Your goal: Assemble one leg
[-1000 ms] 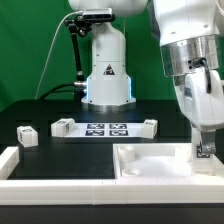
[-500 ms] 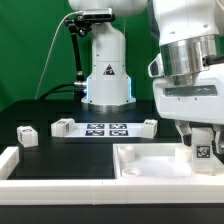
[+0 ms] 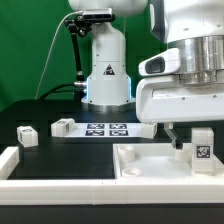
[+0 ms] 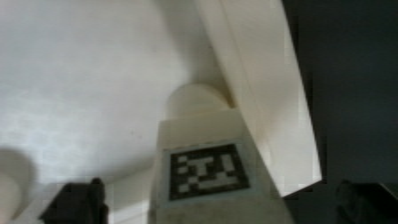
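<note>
A white leg [image 3: 203,150] with a black-and-white tag stands upright at the right end of the large flat white panel [image 3: 148,161], at the exterior view's right. My gripper [image 3: 190,142] hangs straight over it. One dark fingertip [image 3: 174,139] shows left of the leg with a gap between them. In the wrist view the leg [image 4: 214,140] rises between my gripper's [image 4: 222,210] two dark fingertips [image 4: 80,205], which stand apart from its sides. The jaws are open around the leg.
Three more tagged legs lie behind the panel: one [image 3: 26,134] at the left, one [image 3: 63,126] and one [image 3: 148,126] beside the marker board [image 3: 105,128]. A white rail [image 3: 50,183] runs along the front. The robot base [image 3: 106,70] stands behind.
My wrist has turned about the vertical, so the hand's broad side now faces the exterior camera. The leg has stayed in the same place on the panel.
</note>
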`<state>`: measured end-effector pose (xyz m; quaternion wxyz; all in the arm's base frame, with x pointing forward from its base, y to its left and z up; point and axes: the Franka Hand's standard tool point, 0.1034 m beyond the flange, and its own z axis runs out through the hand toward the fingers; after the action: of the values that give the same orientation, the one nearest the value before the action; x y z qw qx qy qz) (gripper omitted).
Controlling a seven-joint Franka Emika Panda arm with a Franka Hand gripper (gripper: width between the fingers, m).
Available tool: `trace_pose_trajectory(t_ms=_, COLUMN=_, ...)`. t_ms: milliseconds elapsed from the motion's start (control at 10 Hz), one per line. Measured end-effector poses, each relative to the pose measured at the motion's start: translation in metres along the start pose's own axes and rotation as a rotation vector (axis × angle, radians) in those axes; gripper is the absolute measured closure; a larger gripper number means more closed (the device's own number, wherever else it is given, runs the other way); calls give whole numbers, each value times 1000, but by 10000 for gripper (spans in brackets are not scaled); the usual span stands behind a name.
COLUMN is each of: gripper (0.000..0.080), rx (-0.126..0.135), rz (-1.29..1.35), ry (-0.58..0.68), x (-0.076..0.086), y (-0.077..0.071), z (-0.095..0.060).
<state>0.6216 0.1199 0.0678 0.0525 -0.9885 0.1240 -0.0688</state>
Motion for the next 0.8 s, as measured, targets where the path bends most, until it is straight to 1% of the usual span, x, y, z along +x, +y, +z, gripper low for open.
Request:
trace_pose_trajectory(t_ms=200, gripper=150, rx=-24, rz=-288, ry=5, x=0, y=1, z=1)
trace_pose_trajectory(t_ms=300, gripper=150, rx=-23, rz=-300, ry=5, x=1, y=1, z=1)
trace_pose_trajectory(t_ms=400, gripper=177, rx=-23, rz=-289, ry=5, x=1, y=1, z=1)
trace_pose_trajectory(t_ms=500, gripper=177, rx=-23, rz=-289, ry=5, x=1, y=1, z=1)
trace_pose_trajectory(t_ms=600, gripper=382, rx=-23, rz=-289, ry=5, x=1, y=1, z=1)
trace_pose_trajectory(t_ms=700, gripper=382, rx=-23, rz=-262, ry=5, x=0, y=1, z=1)
trace_pose_trajectory(t_ms=800, gripper=511, rx=-23, rz=-235, ry=5, x=1, y=1, z=1)
